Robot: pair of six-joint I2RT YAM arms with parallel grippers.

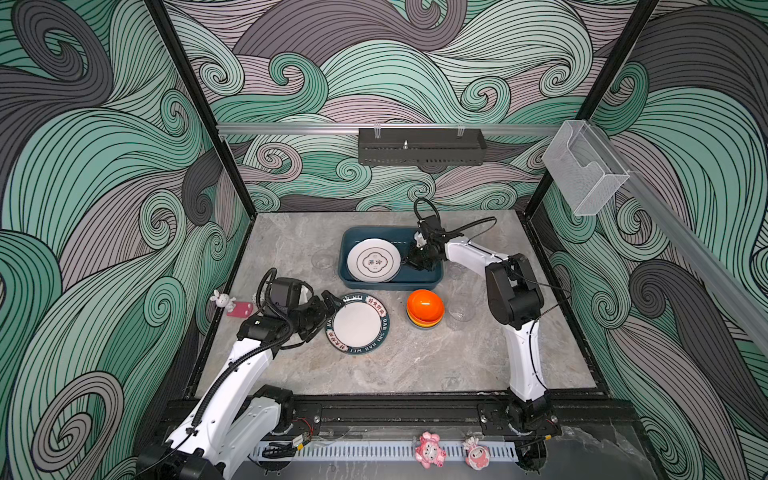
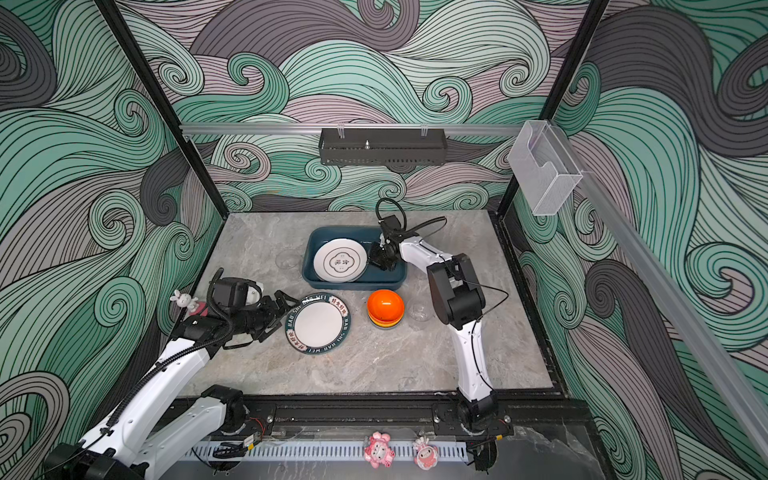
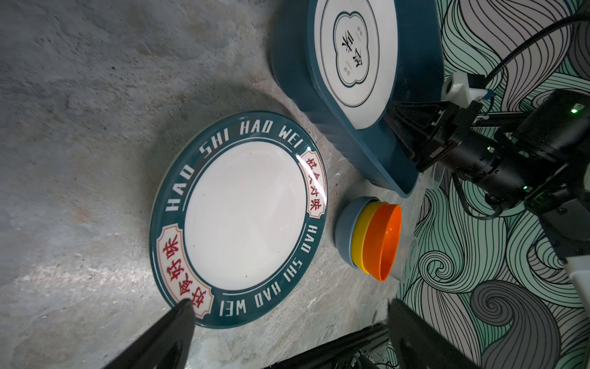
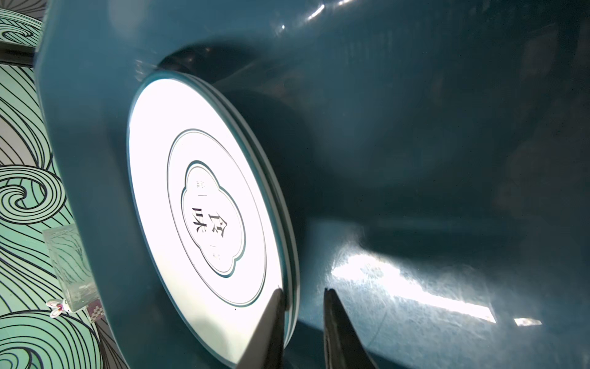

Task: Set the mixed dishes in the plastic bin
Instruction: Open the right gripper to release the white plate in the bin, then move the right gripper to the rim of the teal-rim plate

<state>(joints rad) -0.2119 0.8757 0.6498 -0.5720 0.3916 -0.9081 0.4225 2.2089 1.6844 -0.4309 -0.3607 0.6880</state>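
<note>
- while the right gripper [image 4: 303, 290] reaches down into the plastic bin [image 4: 415, 127], its two fingers stand only a little apart, astride the edge of a white plate [image 4: 204, 204]. one finger [image 4: 271, 319] crosses the plate's face and a sliver of gap shows between the rim and the other, so nothing looks clamped.
- the white plate, printed with black characters inside a clover-shaped outline, sits in the left half of the bin in both top views [image 1: 374, 259] [image 2: 340, 261]. whether it lies flat or leans on the near wall cannot be told.
- the plastic bin [image 1: 390, 284], dark teal with rounded corners, stands toward the back of the grey stone table [image 1: 415, 365].
- the left gripper [image 1: 328, 316] hovers well above the left edge of a teal-rimmed plate [image 1: 358, 323], jaws spread wide and holding nothing. seen from the left wrist, one fingertip [image 3: 182, 316] overlaps the plate's rim; it is not touching.
- the teal-rimmed plate [image 3: 242, 217], lettered "hao shi hao wei" with red characters in two panels, lies flat on the table just in front of the bin, outside it.
- a stack of bowls [image 1: 425, 307], orange on top with yellow and blue beneath, stands just right of that plate, before the bin's right end.
- one clear tumbler [image 1: 323, 259] stands just left of the bin; a second tumbler [image 1: 461, 311] stands right of the bowls, near the right arm.
</note>
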